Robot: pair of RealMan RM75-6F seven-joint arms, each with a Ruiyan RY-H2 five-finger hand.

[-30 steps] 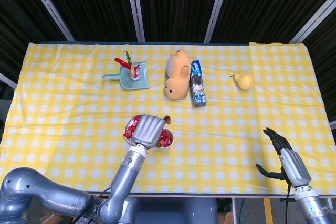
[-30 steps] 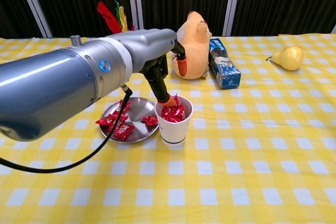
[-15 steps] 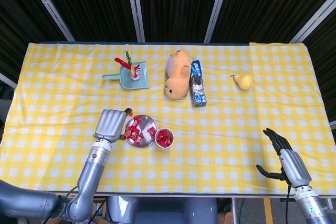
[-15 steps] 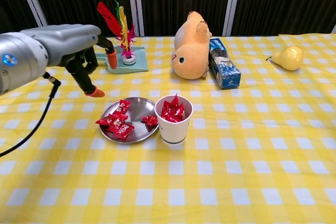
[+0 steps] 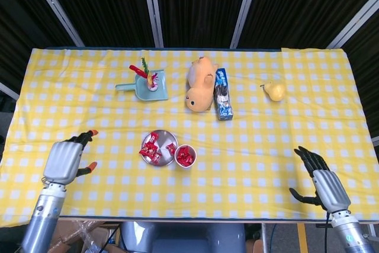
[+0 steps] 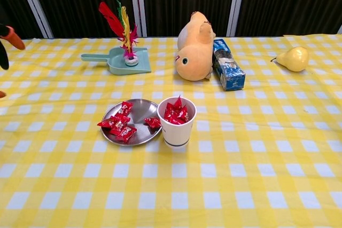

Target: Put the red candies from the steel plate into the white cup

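The steel plate (image 5: 164,140) (image 6: 140,113) lies near the table's front middle, with several red candies (image 5: 150,148) (image 6: 118,126) on it. Touching its right side stands the white cup (image 5: 186,163) (image 6: 177,133), holding several red candies (image 6: 176,112). My left hand (image 5: 64,160) hangs far to the left of the plate, fingers apart and empty; in the chest view only its fingertips (image 6: 10,37) show at the left edge. My right hand (image 5: 323,182) is at the front right edge, fingers spread, holding nothing.
At the back stand a teal dustpan (image 5: 144,90) (image 6: 120,61) with a feathered shuttlecock (image 6: 122,29), an orange plush toy (image 5: 200,84) (image 6: 194,46), a blue packet (image 5: 222,101) (image 6: 228,71) and a yellow pear (image 5: 275,90) (image 6: 292,58). The yellow checked cloth (image 5: 249,152) covers the table.
My left hand has pulled away from above the cup, swinging left past the plate to the table's left front. The right hand has barely moved.
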